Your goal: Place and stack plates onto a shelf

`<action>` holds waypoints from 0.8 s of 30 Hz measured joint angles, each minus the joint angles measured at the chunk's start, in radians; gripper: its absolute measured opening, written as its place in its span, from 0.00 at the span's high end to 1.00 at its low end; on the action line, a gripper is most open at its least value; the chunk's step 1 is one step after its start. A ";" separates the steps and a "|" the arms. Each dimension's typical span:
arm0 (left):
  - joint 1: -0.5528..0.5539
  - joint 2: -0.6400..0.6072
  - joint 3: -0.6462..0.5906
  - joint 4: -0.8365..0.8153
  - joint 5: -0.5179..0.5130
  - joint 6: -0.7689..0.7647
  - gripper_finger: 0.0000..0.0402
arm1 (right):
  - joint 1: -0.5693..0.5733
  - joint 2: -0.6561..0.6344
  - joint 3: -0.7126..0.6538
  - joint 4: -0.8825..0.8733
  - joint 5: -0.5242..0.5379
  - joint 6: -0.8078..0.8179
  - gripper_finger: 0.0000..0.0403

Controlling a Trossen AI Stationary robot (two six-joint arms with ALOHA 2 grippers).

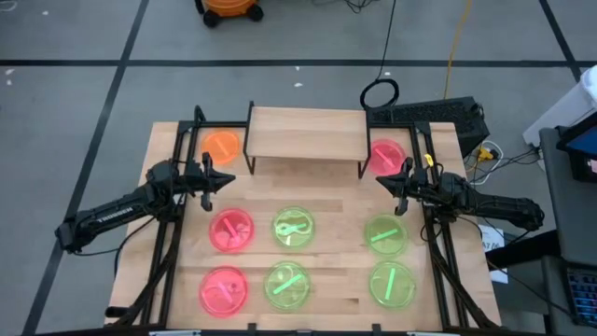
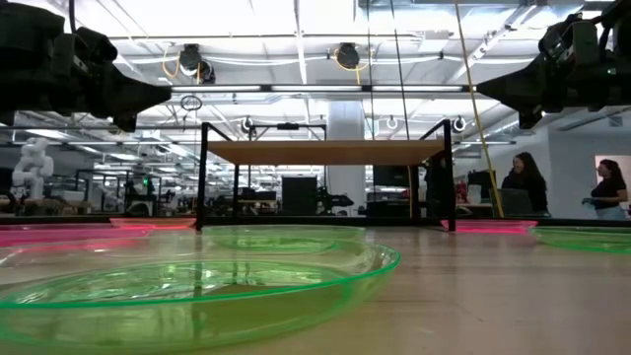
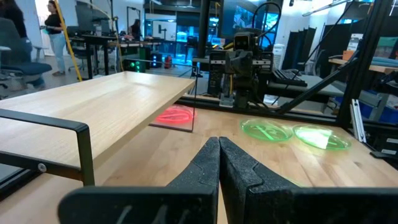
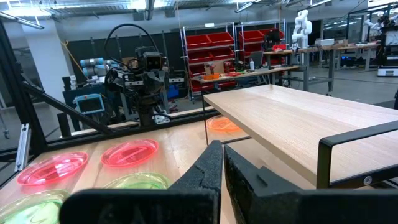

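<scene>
The shelf [image 1: 306, 133], a light-wood board on thin black legs, stands at the table's far middle with nothing on it. An orange plate [image 1: 222, 146] lies left of it and a pink plate [image 1: 386, 154] right of it. Two pink plates [image 1: 230, 230] [image 1: 224, 289] and several green plates [image 1: 293, 228] [image 1: 288, 285] [image 1: 384, 234] [image 1: 392, 284] lie flat on the near half. My left gripper [image 1: 229, 180] hovers shut and empty at the shelf's left near corner; its fingers show closed in its wrist view [image 3: 219, 165]. My right gripper [image 1: 381, 182] hovers shut and empty at the shelf's right near corner [image 4: 222, 168].
Black frame rails [image 1: 177, 159] run along both sides of the table. A black box with cables [image 1: 438, 117] sits at the far right corner. Bare wood [image 1: 308, 191] lies between the shelf and the plate rows. People stand in the room beyond the table.
</scene>
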 joint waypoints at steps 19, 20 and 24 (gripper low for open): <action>0.000 0.000 0.000 0.000 0.000 0.000 0.99 | 0.000 0.000 0.000 0.023 0.000 0.000 0.99; 0.000 0.000 0.000 0.000 0.000 0.000 0.99 | 0.000 0.000 0.000 0.031 0.000 0.000 0.99; 0.000 0.000 0.000 0.000 0.000 0.000 0.99 | 0.000 0.000 0.000 0.082 0.001 -0.004 0.99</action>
